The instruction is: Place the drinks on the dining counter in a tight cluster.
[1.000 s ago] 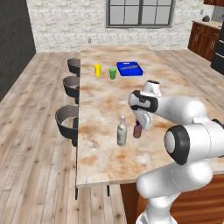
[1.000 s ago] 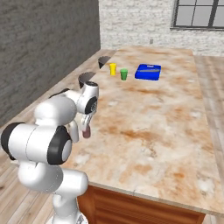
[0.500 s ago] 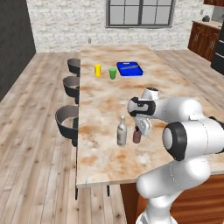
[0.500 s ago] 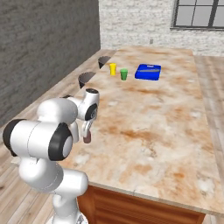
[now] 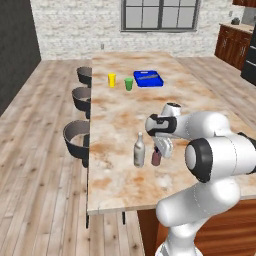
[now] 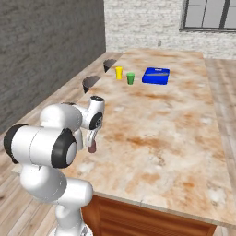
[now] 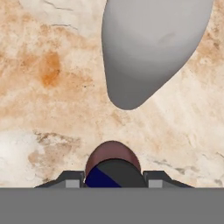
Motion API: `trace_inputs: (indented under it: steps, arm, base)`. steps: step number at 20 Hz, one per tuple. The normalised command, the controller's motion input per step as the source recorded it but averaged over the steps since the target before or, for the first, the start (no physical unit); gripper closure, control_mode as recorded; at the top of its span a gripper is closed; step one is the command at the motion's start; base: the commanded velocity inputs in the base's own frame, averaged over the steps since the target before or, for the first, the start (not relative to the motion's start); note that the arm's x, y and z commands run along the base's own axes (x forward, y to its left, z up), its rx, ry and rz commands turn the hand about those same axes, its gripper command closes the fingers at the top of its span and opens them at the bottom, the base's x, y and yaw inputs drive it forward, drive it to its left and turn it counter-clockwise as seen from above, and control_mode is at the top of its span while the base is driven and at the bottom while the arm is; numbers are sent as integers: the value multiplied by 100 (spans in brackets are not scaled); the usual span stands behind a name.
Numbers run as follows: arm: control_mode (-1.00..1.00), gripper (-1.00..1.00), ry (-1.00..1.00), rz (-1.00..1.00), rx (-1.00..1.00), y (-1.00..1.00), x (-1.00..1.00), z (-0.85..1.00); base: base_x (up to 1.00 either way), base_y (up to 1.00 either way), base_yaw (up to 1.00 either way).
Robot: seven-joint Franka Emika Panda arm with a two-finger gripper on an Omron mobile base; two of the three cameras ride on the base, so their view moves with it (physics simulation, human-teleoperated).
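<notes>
Fingers [image 7: 70, 178] clamping brown bottle [image 5: 156, 158], seemingly beside grey bottle [image 5: 139, 150]

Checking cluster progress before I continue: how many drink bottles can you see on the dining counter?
2. A grey-beige glass bottle stands near the stool-side edge; a short dark-brown bottle is beside it, apart, in the end effector. Another may be hidden.

Upright grey glass bottle [image 5: 139, 151], dark-brown bottle [image 5: 156, 158] beside, marbled dining counter [image 5: 120, 115]
</notes>
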Motion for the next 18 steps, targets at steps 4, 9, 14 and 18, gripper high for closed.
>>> trace_inputs:
  steps: [4,9,14,18]
  arm:
    - [-100,100,0,0,0,0,13,-1]
    - [-100,100,0,0,0,0,20,0]
    - [-100,100,0,0,0,0,6,-2]
    - [-100,100,0,0,0,0,0,-24]
  base:
    - [0,0,0]
    - [0,0,0]
    - [0,0,0]
    - [0,0,0]
